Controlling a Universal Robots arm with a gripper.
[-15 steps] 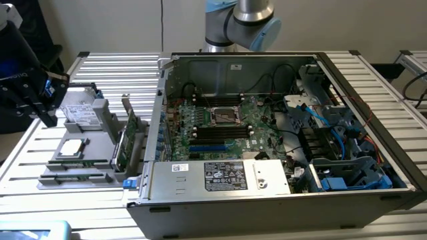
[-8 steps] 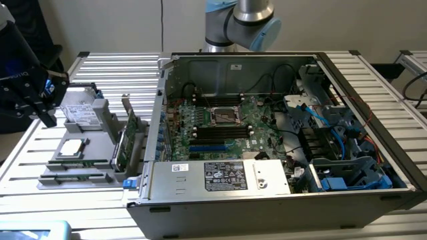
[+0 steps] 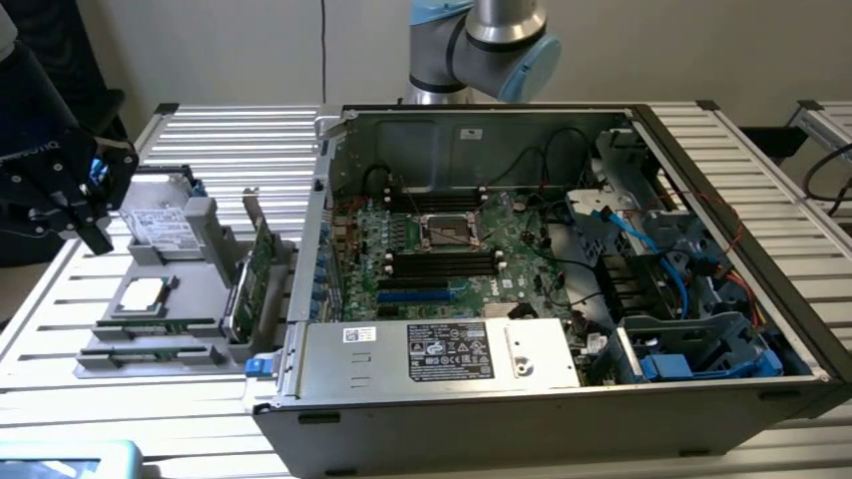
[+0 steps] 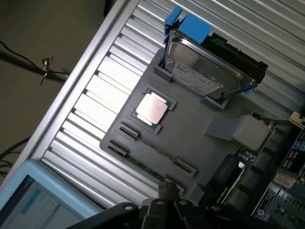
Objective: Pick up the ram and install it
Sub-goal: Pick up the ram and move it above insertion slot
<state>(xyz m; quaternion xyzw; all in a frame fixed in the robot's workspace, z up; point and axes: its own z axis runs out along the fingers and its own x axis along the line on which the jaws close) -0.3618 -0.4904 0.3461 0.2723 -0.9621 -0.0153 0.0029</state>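
The ram [image 3: 154,324] is a narrow green stick standing on edge in a front slot of the grey holder [image 3: 200,261], with a second like stick [image 3: 140,351] just in front of it. In the wrist view the ram [image 4: 143,165] appears as a thin green line between the holder's clips. My black gripper [image 3: 96,238] hangs above the holder's front part at the exterior view's left, not touching the sticks. Its fingers are shut with nothing between them. The wrist view has the gripper [image 4: 167,193] over the holder's [image 4: 200,143] front edge.
The holder also carries a hard drive [image 4: 202,71] in a blue frame, a silver processor [image 4: 151,109] and a wide green expansion card [image 3: 253,289]. The open computer case [image 3: 799,344] lies at the exterior view's right, its motherboard showing black memory slots [image 3: 440,264]. A tablet [image 4: 33,200] lies near the table edge.
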